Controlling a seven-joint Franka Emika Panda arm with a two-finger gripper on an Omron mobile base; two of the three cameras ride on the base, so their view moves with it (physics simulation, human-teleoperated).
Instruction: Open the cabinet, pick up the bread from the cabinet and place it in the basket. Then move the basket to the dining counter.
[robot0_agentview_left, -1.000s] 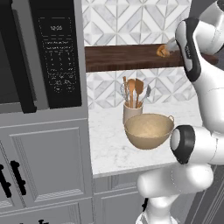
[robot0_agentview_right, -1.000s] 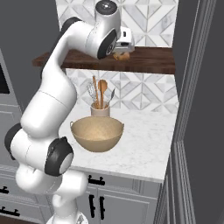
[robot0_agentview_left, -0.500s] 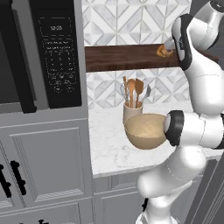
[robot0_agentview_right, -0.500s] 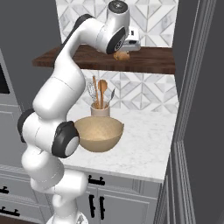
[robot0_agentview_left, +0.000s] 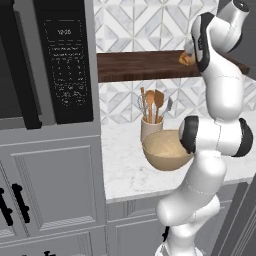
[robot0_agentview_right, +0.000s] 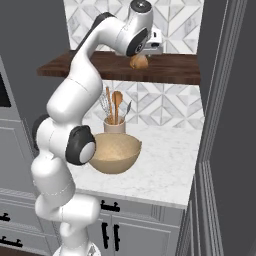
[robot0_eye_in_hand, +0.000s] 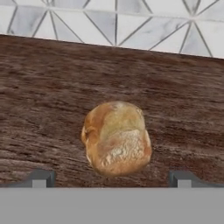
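The bread (robot0_eye_in_hand: 116, 138), a lumpy golden-brown roll, lies on a dark wooden shelf (robot0_agentview_right: 170, 67) against the tiled wall. My gripper (robot0_eye_in_hand: 111, 178) hangs just above it, open, with one fingertip on each side of the roll and not touching it. In the right base view the hand (robot0_agentview_right: 148, 46) sits right over the bread (robot0_agentview_right: 139, 62). From the left base view, the bread (robot0_agentview_left: 185, 59) peeks out beside the arm. The tan basket (robot0_agentview_left: 165, 150) (robot0_agentview_right: 115, 154) rests on the marble worktop below the shelf. The dining counter is out of view.
A cream utensil crock (robot0_agentview_right: 114, 125) with spoons stands just behind the basket. A black microwave (robot0_agentview_left: 62, 65) fills the tall unit on the left. A tall dark grey panel (robot0_agentview_right: 220, 100) stands along the right. Bare worktop (robot0_agentview_right: 165, 170) lies right of the basket.
The hand has shifted only slightly and is still over the bread. The elbow has moved right with it. The jaws stayed open; the bread and basket have not moved.
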